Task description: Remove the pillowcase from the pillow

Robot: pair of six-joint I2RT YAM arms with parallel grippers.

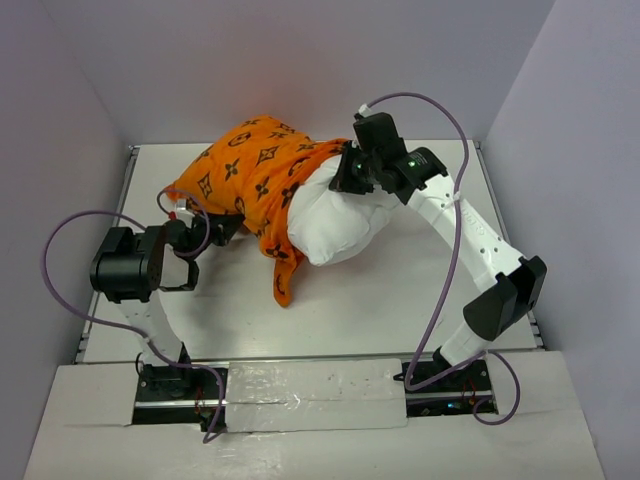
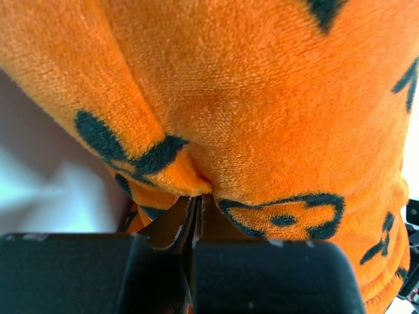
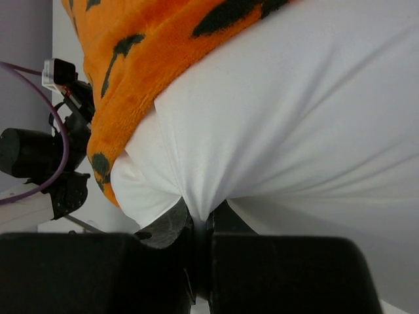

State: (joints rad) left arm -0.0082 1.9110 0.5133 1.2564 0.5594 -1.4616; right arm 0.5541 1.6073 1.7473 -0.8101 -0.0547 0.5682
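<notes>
The orange pillowcase (image 1: 250, 175) with dark brown motifs lies bunched at the back centre-left of the table and covers the left part of the white pillow (image 1: 345, 220), whose right half sticks out bare. My left gripper (image 1: 215, 228) is shut on a fold of the pillowcase (image 2: 249, 131) at its left front edge. My right gripper (image 1: 350, 175) is shut on a pinch of the white pillow (image 3: 294, 118) at its back edge, next to the pillowcase's open edge (image 3: 131, 72).
A loose flap of the pillowcase (image 1: 285, 270) hangs toward the front. The white table (image 1: 400, 300) has raised side rails (image 1: 100, 280). Purple cables (image 1: 60, 250) loop from both arms. Purple walls close in the back and sides.
</notes>
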